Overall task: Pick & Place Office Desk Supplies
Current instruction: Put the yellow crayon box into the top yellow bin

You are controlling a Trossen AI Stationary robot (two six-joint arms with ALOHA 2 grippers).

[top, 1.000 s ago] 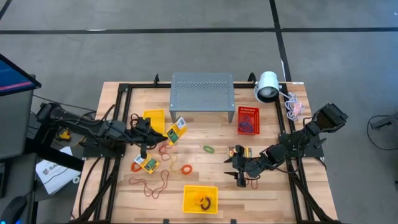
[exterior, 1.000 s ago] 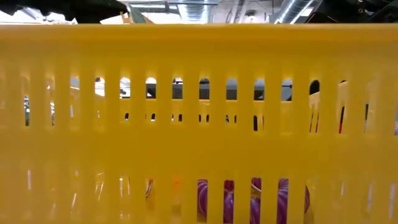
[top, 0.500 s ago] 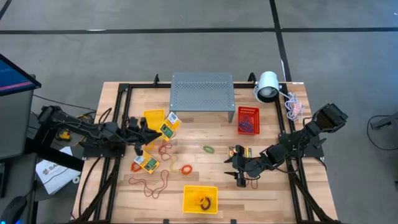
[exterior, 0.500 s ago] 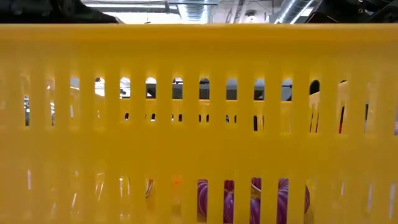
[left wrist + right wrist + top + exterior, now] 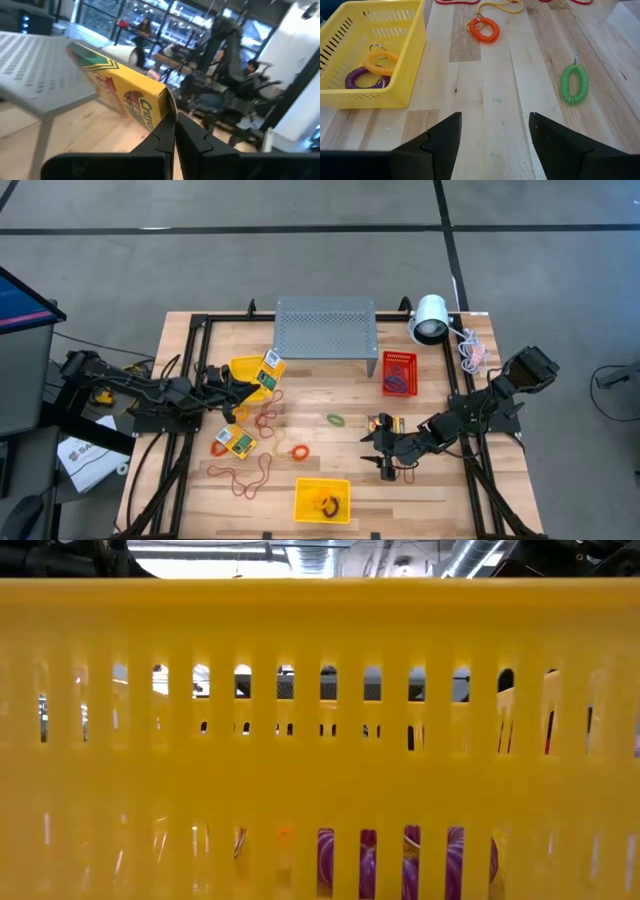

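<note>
A crayon box point(image 5: 267, 370) is clamped between the closed fingers of the left gripper point(image 5: 252, 380) and held above the yellow bin point(image 5: 243, 367) on the left side of the table point(image 5: 440, 490), just in front of the grey stand point(image 5: 325, 327). A second crayon box point(image 5: 236, 441) is seen flat on the wood nearer the front edge, with an orange coil point(image 5: 299, 453) and a green coil point(image 5: 334, 420) to its right. The right gripper point(image 5: 386, 467) is held open and empty low over the bare wood at right, near the front yellow basket point(image 5: 322, 499).
</note>
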